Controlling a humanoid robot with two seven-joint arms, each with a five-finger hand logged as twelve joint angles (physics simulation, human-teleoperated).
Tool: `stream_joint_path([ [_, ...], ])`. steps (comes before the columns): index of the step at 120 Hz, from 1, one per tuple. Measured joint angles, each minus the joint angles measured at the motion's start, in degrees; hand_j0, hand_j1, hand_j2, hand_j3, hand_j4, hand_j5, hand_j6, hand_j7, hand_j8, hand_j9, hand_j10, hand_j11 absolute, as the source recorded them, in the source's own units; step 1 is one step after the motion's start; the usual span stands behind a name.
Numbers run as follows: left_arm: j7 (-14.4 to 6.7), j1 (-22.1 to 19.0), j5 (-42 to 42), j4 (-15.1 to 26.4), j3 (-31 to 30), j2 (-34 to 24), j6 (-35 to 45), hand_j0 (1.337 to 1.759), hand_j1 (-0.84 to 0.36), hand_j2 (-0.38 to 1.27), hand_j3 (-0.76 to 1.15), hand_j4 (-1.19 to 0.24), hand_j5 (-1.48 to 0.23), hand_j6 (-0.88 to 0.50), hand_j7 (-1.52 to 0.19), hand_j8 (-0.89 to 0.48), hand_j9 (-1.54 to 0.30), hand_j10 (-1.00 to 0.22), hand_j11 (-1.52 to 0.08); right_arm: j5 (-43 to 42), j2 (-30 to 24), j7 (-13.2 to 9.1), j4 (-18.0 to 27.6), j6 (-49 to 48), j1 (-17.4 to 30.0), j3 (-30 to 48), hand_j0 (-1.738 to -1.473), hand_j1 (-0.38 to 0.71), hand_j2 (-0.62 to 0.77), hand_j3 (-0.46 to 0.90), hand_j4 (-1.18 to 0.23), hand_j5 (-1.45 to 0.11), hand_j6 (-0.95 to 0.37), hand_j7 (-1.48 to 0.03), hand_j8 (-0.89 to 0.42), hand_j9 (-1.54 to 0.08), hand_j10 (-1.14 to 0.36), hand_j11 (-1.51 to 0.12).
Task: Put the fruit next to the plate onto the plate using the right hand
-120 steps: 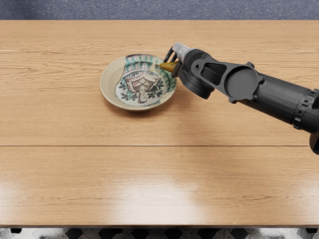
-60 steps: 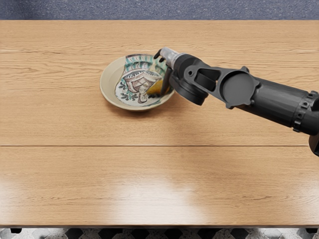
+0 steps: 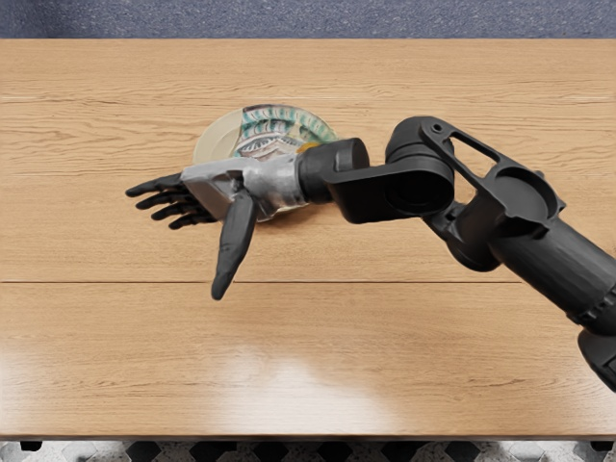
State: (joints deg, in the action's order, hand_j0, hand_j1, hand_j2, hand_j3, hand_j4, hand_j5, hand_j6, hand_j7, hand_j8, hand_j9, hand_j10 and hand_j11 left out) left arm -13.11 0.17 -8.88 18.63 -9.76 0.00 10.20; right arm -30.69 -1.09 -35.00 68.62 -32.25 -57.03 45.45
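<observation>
Swung far leftward since half a second ago: then sat bunched at the right rim of the plate [image 3: 214,142], now stretches the right hand [image 3: 226,188] clean across it to the left of frame centre. Turned the forearm level with the table too. Puts a large round joint of the right arm [image 3: 539,250] at right of centre and runs the rest off toward the lower right edge.

Holds nothing. Spreads the fingers [image 3: 164,200] flat and apart, pointing toward the left edge, past the plate's left rim and over bare table [image 3: 308,337]. Drops the thumb [image 3: 234,245] down the frame, away from the palm, tip at the seam between two boards.

Hides most of the plate behind palm and wrist. Leaves only the upper arc in view, upper centre of the frame: cream rim on the left, green-and-white pattern beside it.

Shows of the fruit [image 3: 308,147] just a small orange sliver, peeking above the wrist at the plate's right side, inside the rim's outline. Lay in fuller view half a second ago, in the plate's lower right part; a second ago, pinched at the fingertips over the right rim. Cannot tell its exact resting pose from the sliver alone.
</observation>
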Motion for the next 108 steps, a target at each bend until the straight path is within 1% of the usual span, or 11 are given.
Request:
stream_joint_path([
  [13,0.0,0.0,0.0,0.0,0.0,0.0,0.0,1.658,0.32,0.00,0.00,-0.02,-0.03,-0.02,-0.03,-0.02,-0.03,-0.02,-0.03,1.9,-1.1,0.0,0.9,-1.8,10.5,12.3,-1.658,-0.34,0.00,0.00,-0.01,-0.02,-0.01,-0.02,-0.01,-0.02,-0.01,-0.02],
  [20,0.0,0.0,0.0,0.0,0.0,0.0,0.0,1.658,0.32,0.00,0.00,-0.02,-0.03,-0.02,-0.03,-0.02,-0.03,-0.02,-0.03,2.4,-2.0,0.0,1.4,-2.2,15.4,18.1,-1.658,-0.34,0.00,0.00,-0.01,-0.01,-0.01,-0.01,-0.01,-0.01,-0.01,-0.01],
  [40,0.0,-0.1,0.0,0.0,0.0,0.0,0.0,1.658,0.32,0.00,0.00,-0.02,-0.03,-0.02,-0.03,-0.02,-0.03,-0.02,-0.03,6.8,-10.0,0.0,3.1,-2.6,26.4,29.7,-1.658,-0.35,0.00,0.00,0.00,-0.01,0.00,-0.01,0.00,-0.01,0.00,-0.01],
  [59,0.0,-0.1,0.0,0.1,0.1,0.0,0.0,1.658,0.32,0.00,0.00,-0.02,-0.03,-0.02,-0.03,-0.02,-0.03,-0.02,-0.03,12.1,-17.0,0.0,3.7,-2.7,31.1,35.6,-1.658,-0.35,0.00,0.00,0.00,0.00,0.00,0.00,0.00,0.00,0.00,0.00],
  [75,0.0,-0.1,0.0,0.1,0.2,0.0,0.0,1.658,0.32,0.00,0.00,-0.02,-0.03,-0.02,-0.03,-0.02,-0.03,-0.02,-0.03,16.7,-23.2,0.0,3.7,-2.8,36.3,41.1,-1.658,-0.35,0.00,0.00,0.00,0.00,0.00,0.00,0.00,0.00,0.00,0.00],
  [97,0.0,-0.1,-0.1,0.2,0.2,0.0,0.0,1.658,0.32,0.00,0.00,-0.02,-0.03,-0.02,-0.03,-0.02,-0.03,-0.02,-0.03,20.0,-27.9,0.0,3.7,-2.8,42.0,47.0,-1.658,-0.35,0.00,0.00,0.00,0.00,0.00,0.00,0.00,0.00,0.00,0.00],
  [108,0.0,-0.1,-0.1,0.2,0.2,0.0,0.0,1.658,0.32,0.00,0.00,-0.02,-0.03,-0.02,-0.03,-0.02,-0.03,-0.02,-0.03,20.7,-29.1,0.0,3.7,-2.8,43.7,48.8,-1.658,-0.35,0.00,0.00,0.00,0.00,0.00,0.00,0.00,0.00,0.00,0.00],
])
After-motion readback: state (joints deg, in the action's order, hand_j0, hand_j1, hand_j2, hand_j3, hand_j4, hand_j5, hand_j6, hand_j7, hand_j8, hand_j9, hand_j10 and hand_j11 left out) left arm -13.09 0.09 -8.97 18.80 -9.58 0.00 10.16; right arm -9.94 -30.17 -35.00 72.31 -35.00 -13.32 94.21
